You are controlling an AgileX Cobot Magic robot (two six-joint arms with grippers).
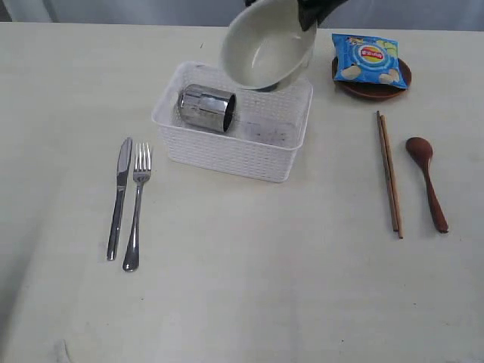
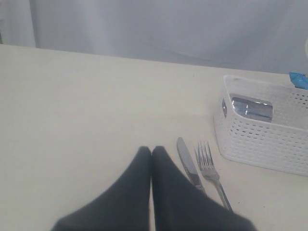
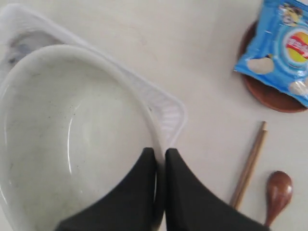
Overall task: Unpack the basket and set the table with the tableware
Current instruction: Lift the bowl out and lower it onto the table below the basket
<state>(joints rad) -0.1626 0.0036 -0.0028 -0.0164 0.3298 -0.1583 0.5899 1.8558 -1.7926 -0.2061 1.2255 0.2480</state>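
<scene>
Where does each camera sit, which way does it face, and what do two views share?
Exterior: high over the table, looking down on the basket, knife and fork; only the right gripper shows, holding the bowl.
Left wrist: on the left arm, low, facing across the table toward the basket; the shut left gripper shows.
Right wrist: on the right arm, looking down into the bowl; its gripper pinches the rim.
Shared: exterior and left wrist both show knife and fork.

A blue chip bag [image 1: 369, 60] lies face up on my right side, toward the back — glossy, with a red-and-yellow logo and pale chips printed on it. From my left wrist only a blue corner of it shows. Behind everything stands a plain grey backdrop [image 2: 168, 29].
</scene>
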